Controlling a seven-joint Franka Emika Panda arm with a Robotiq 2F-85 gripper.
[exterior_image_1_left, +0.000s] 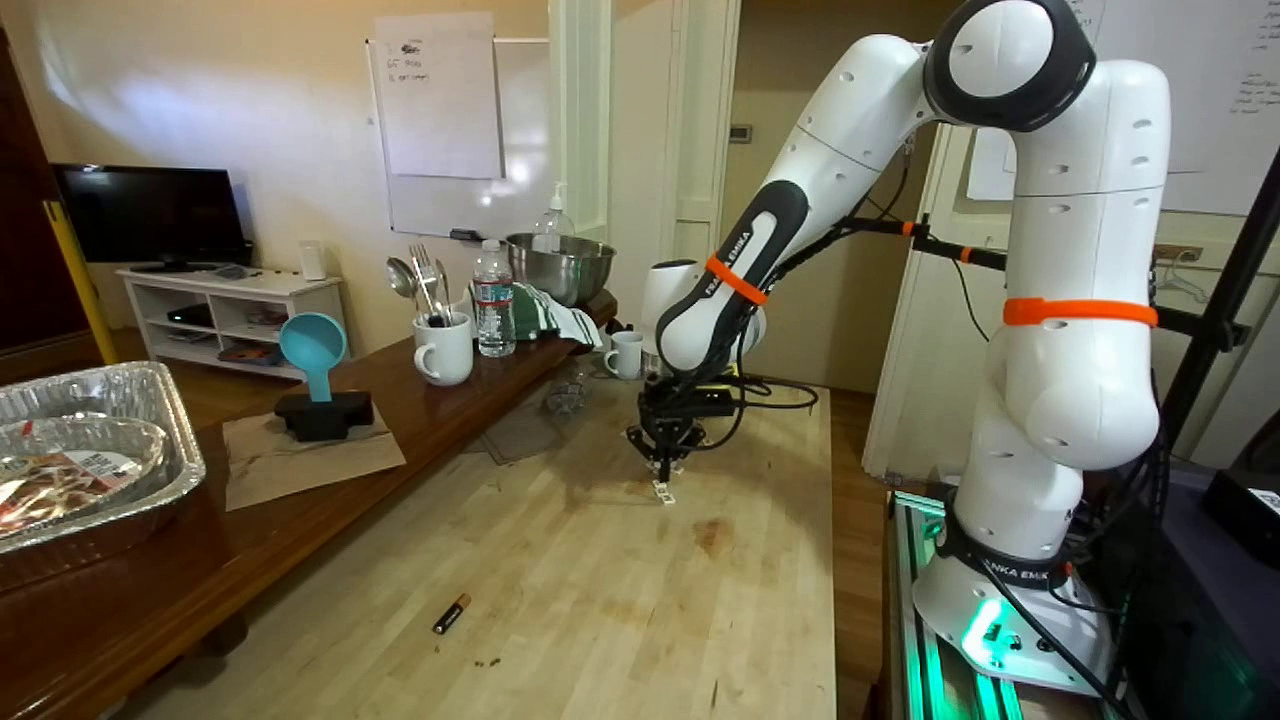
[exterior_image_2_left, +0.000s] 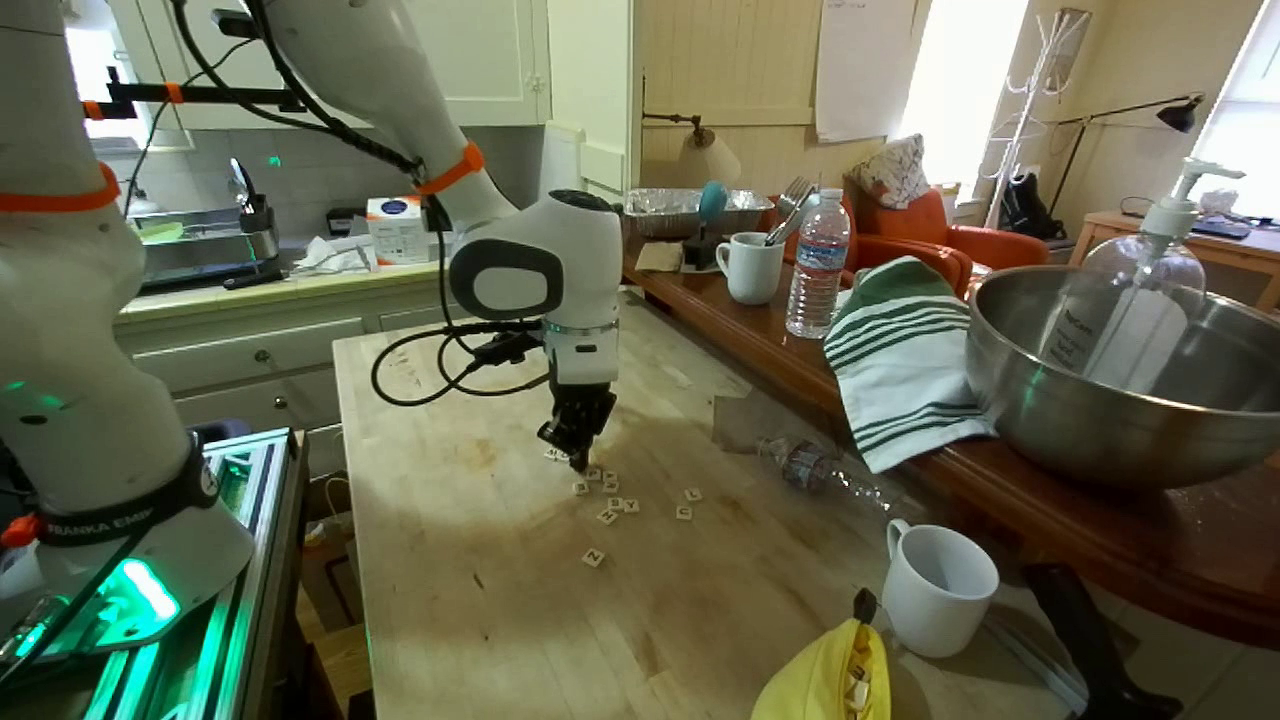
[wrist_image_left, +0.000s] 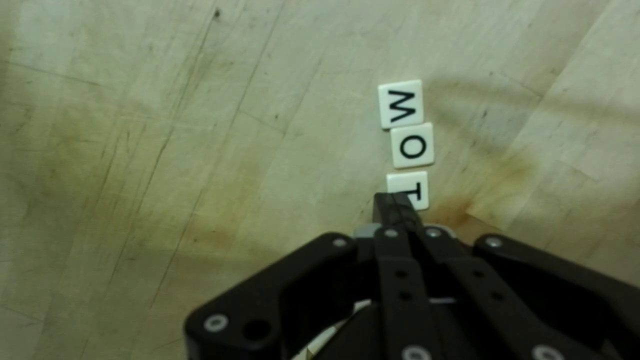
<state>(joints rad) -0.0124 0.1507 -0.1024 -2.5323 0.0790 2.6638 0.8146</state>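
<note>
The gripper (wrist_image_left: 394, 197) is pointing down at the wooden tabletop (exterior_image_1_left: 600, 620), its 2 fingers (wrist_image_left: 384, 212) pressing together — whether they are touching a tile, I cannot tell. In the wrist view, the tips are covering part of a white T tile (wrist_image_left: 418, 181); a small gap beyond it an O tile (wrist_image_left: 412, 145) is resting, and an M-or-W tile (wrist_image_left: 401, 104) is touching that, so the 3 are forming a slightly uneven row. In an exterior view, more lettered tiles (exterior_image_2_left: 615, 503) are lying near the gripper, while an N-or-Z tile (exterior_image_2_left: 593, 557) is sitting apart. Towards the tabletop's edge, a clear plastic bottle (exterior_image_2_left: 803, 466) is lying on its side, and a white mug (exterior_image_2_left: 945, 592) is standing upright just beside a yellow pouch (exterior_image_2_left: 815, 675). In an exterior view, a battery (exterior_image_1_left: 452, 613) is lying on the tabletop — well apart from the gripper.
</note>
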